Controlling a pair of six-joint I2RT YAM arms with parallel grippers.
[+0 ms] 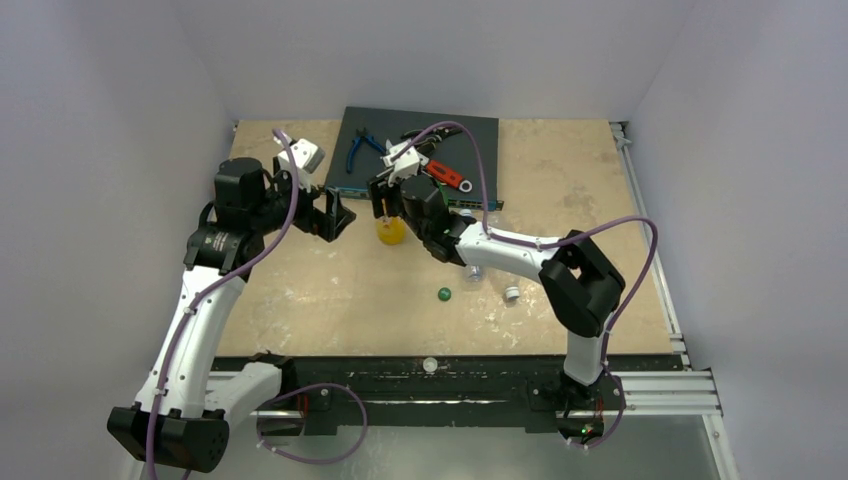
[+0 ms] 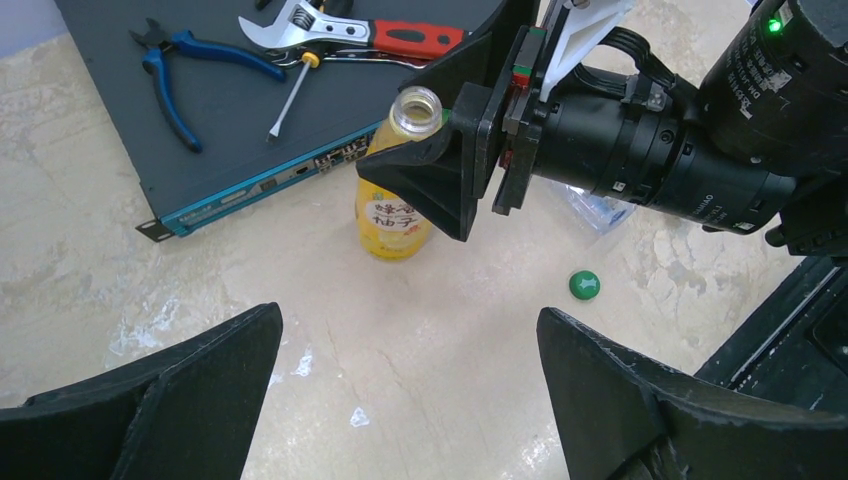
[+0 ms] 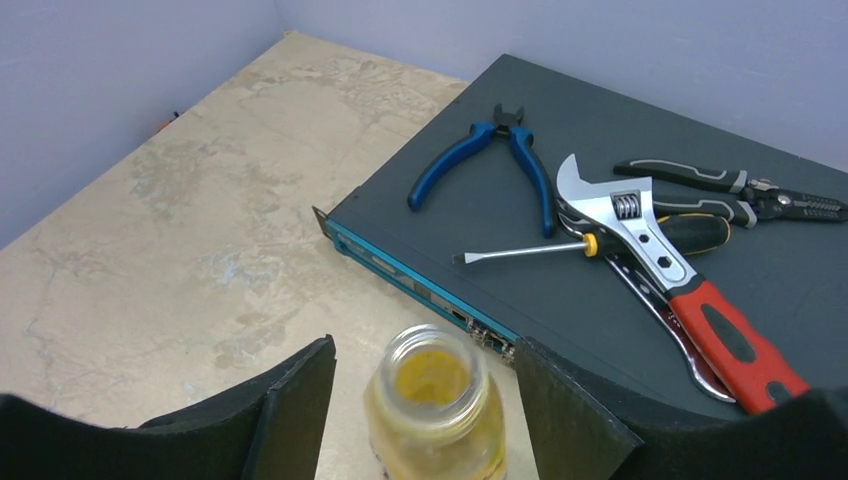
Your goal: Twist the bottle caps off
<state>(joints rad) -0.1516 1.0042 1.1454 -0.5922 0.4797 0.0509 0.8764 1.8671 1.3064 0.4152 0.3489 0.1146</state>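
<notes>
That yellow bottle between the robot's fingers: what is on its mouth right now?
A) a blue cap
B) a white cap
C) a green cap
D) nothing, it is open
D: the bottle has a bare rim in both wrist views, and you can look straight down its neck at the yellow liquid. A green cap lies loose beside it.

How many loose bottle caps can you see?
3. A dark green cap lies on the table, a white cap beside it, a second white cap on the black front rail. The right arm may hide more.
</notes>
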